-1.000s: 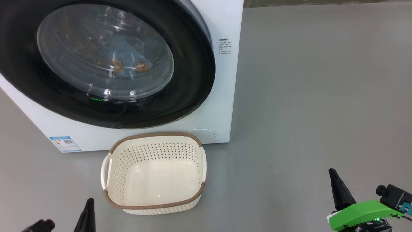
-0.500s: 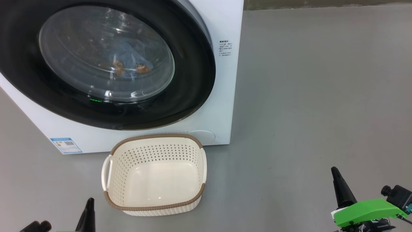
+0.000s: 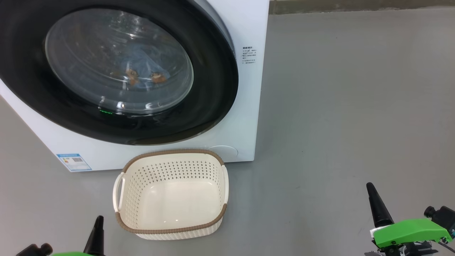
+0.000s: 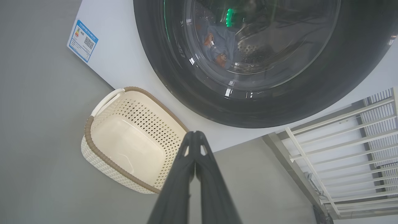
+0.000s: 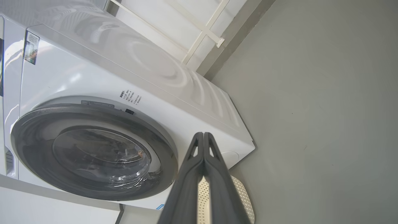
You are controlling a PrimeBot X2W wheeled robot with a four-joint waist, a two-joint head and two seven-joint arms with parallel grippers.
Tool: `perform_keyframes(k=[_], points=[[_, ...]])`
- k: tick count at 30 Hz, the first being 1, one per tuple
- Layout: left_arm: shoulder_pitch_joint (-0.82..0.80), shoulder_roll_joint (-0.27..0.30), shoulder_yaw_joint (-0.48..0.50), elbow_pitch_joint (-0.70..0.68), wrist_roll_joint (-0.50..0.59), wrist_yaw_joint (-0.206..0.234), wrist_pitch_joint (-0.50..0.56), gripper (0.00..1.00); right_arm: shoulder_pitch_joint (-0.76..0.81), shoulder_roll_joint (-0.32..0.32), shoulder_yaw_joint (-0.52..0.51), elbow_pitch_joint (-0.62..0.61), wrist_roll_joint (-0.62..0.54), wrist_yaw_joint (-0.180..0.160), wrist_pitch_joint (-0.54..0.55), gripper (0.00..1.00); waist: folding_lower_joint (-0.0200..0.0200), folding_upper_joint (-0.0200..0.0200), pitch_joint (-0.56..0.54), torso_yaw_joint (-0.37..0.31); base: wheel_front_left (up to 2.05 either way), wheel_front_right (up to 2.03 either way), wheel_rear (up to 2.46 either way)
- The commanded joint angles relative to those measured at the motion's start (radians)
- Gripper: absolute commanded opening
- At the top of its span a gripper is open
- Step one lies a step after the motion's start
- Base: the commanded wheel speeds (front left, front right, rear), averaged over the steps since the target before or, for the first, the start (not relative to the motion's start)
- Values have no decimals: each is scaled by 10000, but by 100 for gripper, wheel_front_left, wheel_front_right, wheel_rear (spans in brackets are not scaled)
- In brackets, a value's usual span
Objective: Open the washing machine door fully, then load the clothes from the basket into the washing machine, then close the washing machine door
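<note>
Barely anything has shifted: the dark, long-fingered left gripper (image 4: 195, 133) and right gripper (image 5: 203, 134) stay clenched and empty, flanking the cream perforated plastic basket (image 3: 170, 232).

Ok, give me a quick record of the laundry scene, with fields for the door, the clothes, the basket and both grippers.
washing machine door: shut, flush with the washing machine
clothes: blue bundle inside, seen through the door
basket: empty, on the floor in front of the machine
left gripper: shut, holding nothing, near the basket
right gripper: shut, holding nothing, over bare floor
task stage: looks complete
</note>
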Motion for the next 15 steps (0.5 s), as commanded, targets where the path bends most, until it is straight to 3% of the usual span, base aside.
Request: perform_keyframes(k=[1, 15], points=[[-445, 117, 268, -304, -267, -20, 61, 0, -127, -34, 28, -324, 270, 9, 84, 0, -1, 0, -9, 2, 0, 0, 0], [-548, 21, 471, -379, -1624, -22, 473, 0, -111, 93, -124, -505, 1581, 11, 497, 0, -1, 0, -97, 13, 0, 0, 0]])
